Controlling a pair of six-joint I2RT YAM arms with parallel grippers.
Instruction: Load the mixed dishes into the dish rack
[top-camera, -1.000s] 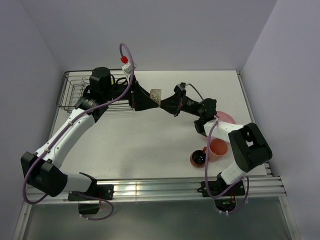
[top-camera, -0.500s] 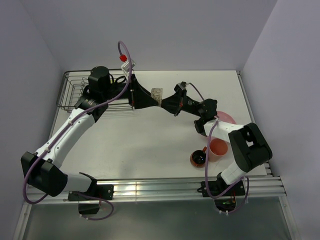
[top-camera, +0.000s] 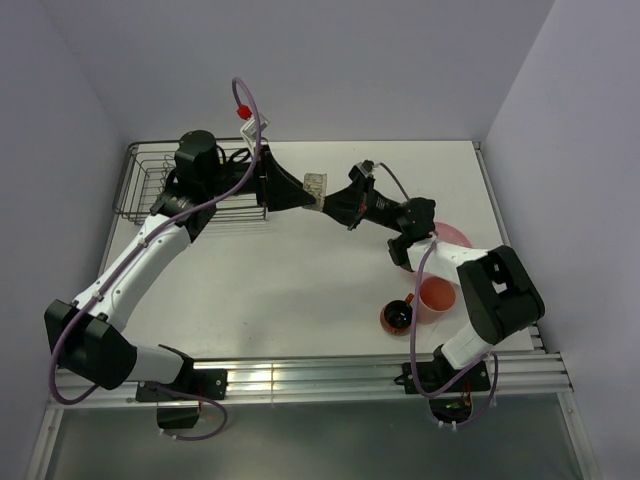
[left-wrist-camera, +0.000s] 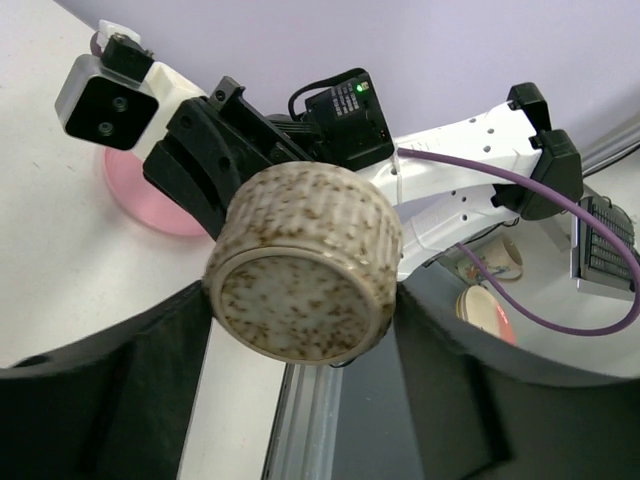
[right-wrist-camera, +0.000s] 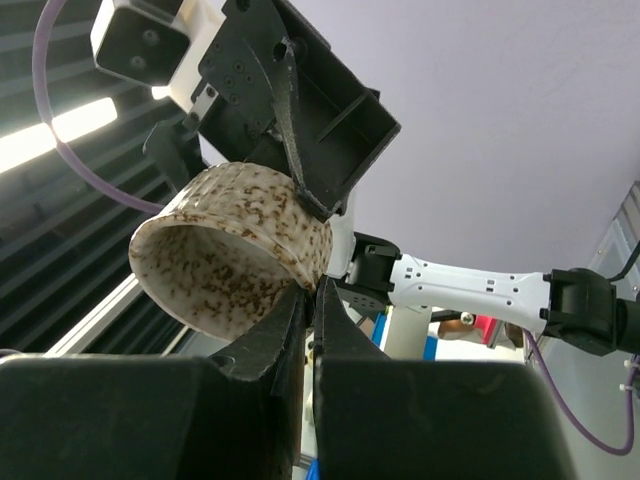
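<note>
Two arms meet at the speckled beige-grey cup (left-wrist-camera: 305, 230): the right gripper (right-wrist-camera: 310, 295) pinches its rim, while the left gripper (left-wrist-camera: 300, 295) brackets its wall, contact impossible to tell.

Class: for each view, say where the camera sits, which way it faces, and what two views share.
Top: high behind the robot, looking down on the table; left arm and right arm show whole.
Left wrist: on the left arm, facing the cup base-on; left pincer flanks it.
Right wrist: on the right arm, facing the cup's mouth; right pincer pinches its rim.
Shared: both wrist views show the cup, from opposite ends.
</note>
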